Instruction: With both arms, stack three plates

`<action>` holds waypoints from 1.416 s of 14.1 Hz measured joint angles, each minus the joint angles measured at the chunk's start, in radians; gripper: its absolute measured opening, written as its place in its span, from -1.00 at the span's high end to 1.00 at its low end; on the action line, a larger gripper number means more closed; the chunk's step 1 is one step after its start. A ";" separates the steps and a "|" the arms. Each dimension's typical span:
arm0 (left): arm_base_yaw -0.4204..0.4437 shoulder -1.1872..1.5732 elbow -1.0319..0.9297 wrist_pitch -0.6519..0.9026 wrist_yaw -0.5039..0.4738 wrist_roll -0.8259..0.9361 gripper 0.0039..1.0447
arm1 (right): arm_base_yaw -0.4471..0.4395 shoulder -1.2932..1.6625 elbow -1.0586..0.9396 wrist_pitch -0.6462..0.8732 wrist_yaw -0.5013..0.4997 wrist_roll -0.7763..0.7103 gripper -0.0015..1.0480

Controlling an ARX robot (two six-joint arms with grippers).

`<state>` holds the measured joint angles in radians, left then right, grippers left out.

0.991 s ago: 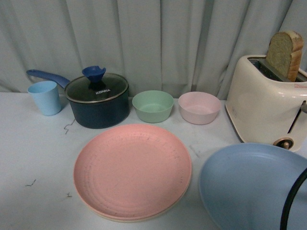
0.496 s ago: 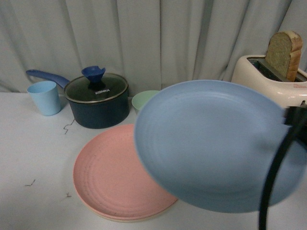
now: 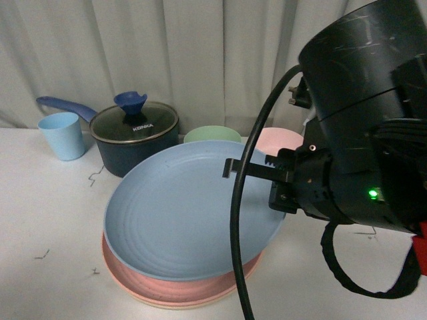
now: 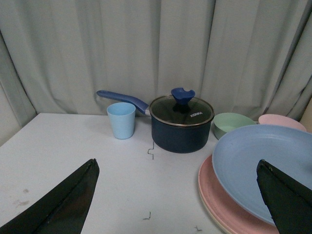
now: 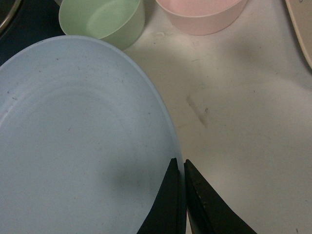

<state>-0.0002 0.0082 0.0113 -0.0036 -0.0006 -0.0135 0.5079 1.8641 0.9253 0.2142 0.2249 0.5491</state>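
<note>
The right gripper [image 5: 181,195] has its jaws clamped on the rim of the blue plate [image 3: 187,213], which sits tilted over the pink plate [image 3: 193,288], held in the air above the stack. A cream plate [image 3: 167,303] shows as a thin rim beneath the pink one. The stack lies mid-table toward the near edge.

This looks like the last placement. The next move calls for lowering the blue plate flat and centred, then letting go.

The left gripper [image 4: 175,195] hangs with jaws wide apart, holding nothing.

The white table [image 3: 40,220] bears a few scuffs; grey curtains [image 3: 167,60] hang behind a pot [image 3: 137,137], green bowl [image 3: 210,135], pink bowl [image 3: 280,139] and cup [image 3: 61,135].
</note>
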 joint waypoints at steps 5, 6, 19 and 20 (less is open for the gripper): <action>0.000 0.000 0.000 0.000 0.000 0.000 -0.88 | 0.036 0.088 0.065 -0.049 0.031 0.031 0.94; 0.000 0.000 0.000 0.000 0.000 0.000 -0.88 | 0.037 0.094 0.065 -0.042 0.038 0.030 0.94; 0.000 0.000 0.000 0.000 0.000 0.000 -0.88 | 0.002 -0.362 -0.164 0.037 -0.175 0.048 -0.87; 0.000 0.000 0.000 0.000 0.000 0.000 -0.88 | 0.017 -0.393 -0.256 0.320 -0.024 -0.055 -0.71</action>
<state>-0.0002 0.0082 0.0113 -0.0036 -0.0006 -0.0139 0.5247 1.4712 0.6693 0.5339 0.2012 0.4946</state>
